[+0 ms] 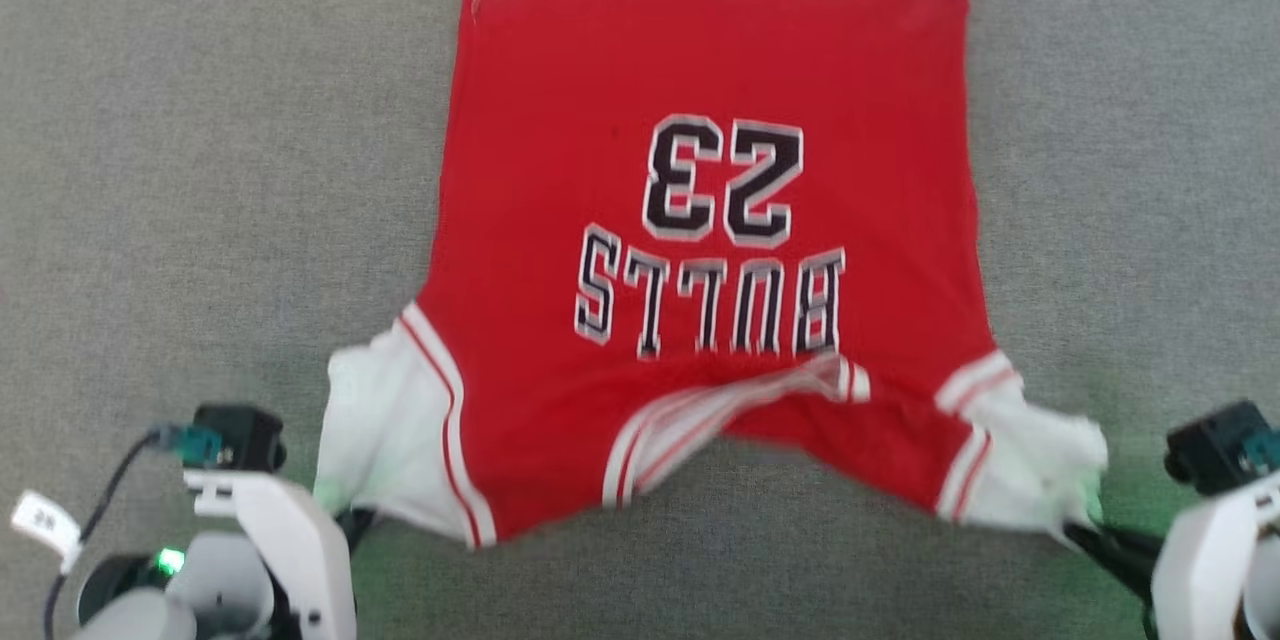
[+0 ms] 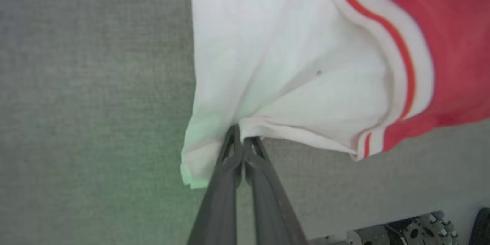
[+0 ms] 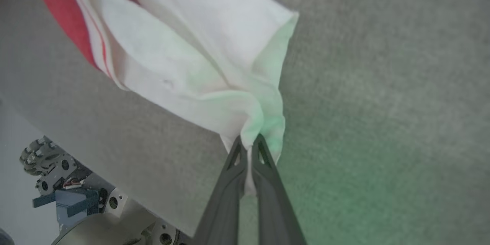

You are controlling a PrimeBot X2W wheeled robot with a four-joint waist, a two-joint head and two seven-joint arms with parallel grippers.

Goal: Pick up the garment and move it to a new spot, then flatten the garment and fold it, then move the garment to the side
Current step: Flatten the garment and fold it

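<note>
The garment (image 1: 700, 220), a red jersey printed "BULLS 23", lies spread on the grey surface with its print upside down to me and its hem at the far side. My left gripper (image 1: 345, 520) is shut on the white sleeve (image 2: 291, 76) at the near left, and the left wrist view shows the cloth pinched between its dark fingers (image 2: 226, 168). At the near right my right gripper (image 1: 1085, 532) is shut on the other white sleeve (image 3: 199, 57), its fingers (image 3: 268, 176) clamped on a bunched edge. The striped collar (image 1: 720, 410) is rumpled between the sleeves.
The grey fabric surface (image 1: 180, 170) stretches wide on both sides of the jersey. Its near edge (image 3: 115, 191) runs below the sleeves in the wrist views, with the robot's wheeled base (image 3: 49, 168) beneath it.
</note>
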